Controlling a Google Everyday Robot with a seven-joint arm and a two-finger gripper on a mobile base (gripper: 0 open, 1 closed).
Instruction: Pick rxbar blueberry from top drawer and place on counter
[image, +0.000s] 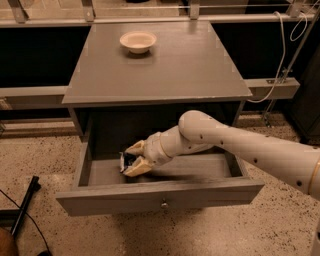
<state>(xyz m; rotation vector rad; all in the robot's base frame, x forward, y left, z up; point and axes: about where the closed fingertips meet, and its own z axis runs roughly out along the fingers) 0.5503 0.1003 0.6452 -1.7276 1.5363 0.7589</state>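
Observation:
The top drawer (160, 194) stands pulled open below the counter (165, 65). My gripper (131, 159) reaches into the drawer's left half from the right. Its two tan fingers (137, 167) are closed around the rxbar blueberry (123, 161), a small dark blue bar whose left end shows between them. The bar is held a little above the drawer floor. Most of the bar is hidden by the fingers.
A cream bowl (138, 42) sits at the back of the counter. A white cable (280, 60) hangs at the right. A black pole (24, 205) lies on the speckled floor at the left. A rail runs behind the cabinet.

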